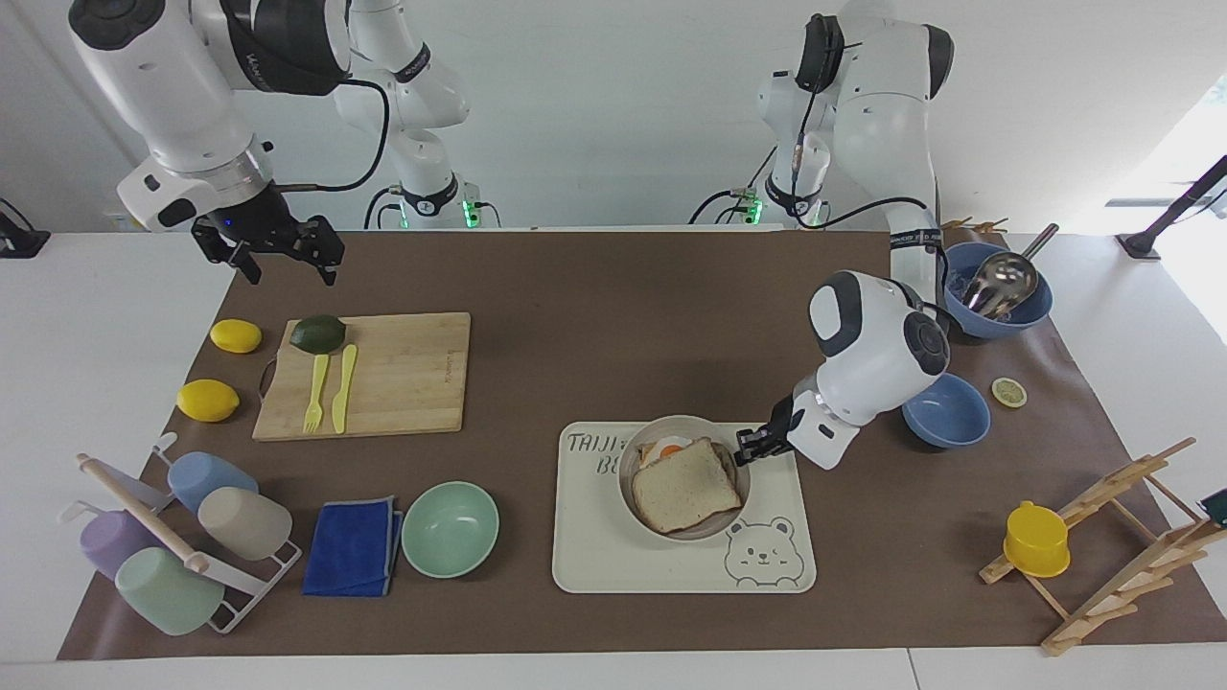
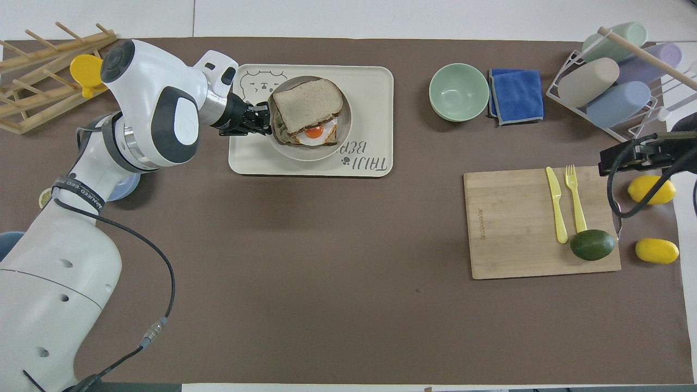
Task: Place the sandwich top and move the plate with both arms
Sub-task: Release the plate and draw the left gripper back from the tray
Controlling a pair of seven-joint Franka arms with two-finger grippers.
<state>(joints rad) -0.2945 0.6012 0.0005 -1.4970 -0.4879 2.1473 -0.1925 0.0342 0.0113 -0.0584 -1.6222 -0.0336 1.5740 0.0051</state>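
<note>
Plate (image 1: 724, 522): round, beige-grey, over the bear tray (image 1: 594, 565); whether it rests on the tray or hangs just above it cannot be told. It covers part of the tray's lettering.

Sandwich top (image 1: 686, 483): speckled bread slice, lying on the egg toast (image 1: 663, 448) in the plate. The yolk shows at the edge nearer the robots.

Left gripper (image 1: 747, 445): at the plate's rim, on the side toward the left arm's end of the table, closed on that rim. In the overhead view the same gripper (image 2: 265, 120) meets the plate (image 2: 305, 157) at its edge, with the slice (image 2: 306, 104) and tray (image 2: 375, 92) around it. The arm reaches out low over the mat.

Right gripper (image 1: 278, 251): raised over the mat's edge at the right arm's end, by the board (image 1: 403, 374), fingers spread apart and holding nothing. This arm waits.

Board: bamboo, carrying an avocado (image 1: 317, 333), a yellow fork (image 1: 313, 393) and a yellow knife (image 1: 343, 388).

Two lemons (image 1: 235, 335), beside the board at the right arm's end.

Mint bowl (image 1: 450, 528), beside the tray, with a blue cloth (image 1: 353, 547) next to it.

Cup rack (image 1: 177, 546), at the right arm's end, holding four pastel cups.

Two blue bowls (image 1: 949, 417), at the left arm's end; the one nearer the robots holds a metal scoop (image 1: 1002, 278).

Lemon slice (image 1: 1008, 391), beside the blue bowl.

Wooden rack (image 1: 1122, 537), with a yellow cup (image 1: 1036, 540) on it.
</note>
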